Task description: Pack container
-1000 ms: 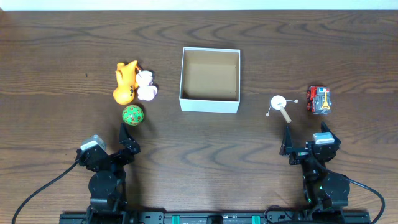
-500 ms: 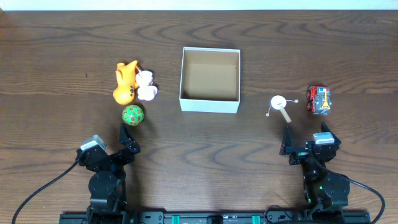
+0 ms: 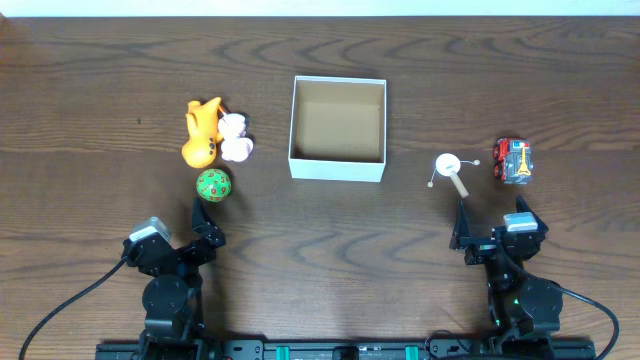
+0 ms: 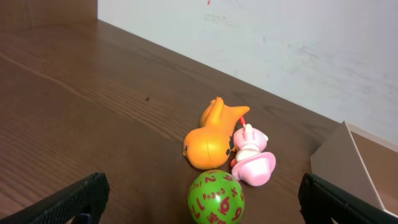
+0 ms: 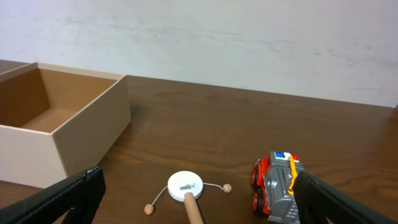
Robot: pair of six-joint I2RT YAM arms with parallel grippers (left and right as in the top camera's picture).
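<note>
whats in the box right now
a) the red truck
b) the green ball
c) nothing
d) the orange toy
c: the container shows only its bare brown floor, while the green ball, the orange toy and the red truck all lie outside it.

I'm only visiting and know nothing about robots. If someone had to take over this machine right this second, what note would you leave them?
Left gripper: open, empty, raised above the table at the near side, facing the green ball.
Right gripper: open, empty, facing the white drum toy.
Container: mid-table, nothing inside.
On the left arm's side: orange duck with the pink toy against it, green ball just nearer.
On the right arm's side: white drum toy, red truck.
Done: nothing packed.
Left: all five toys go into the container.
</note>
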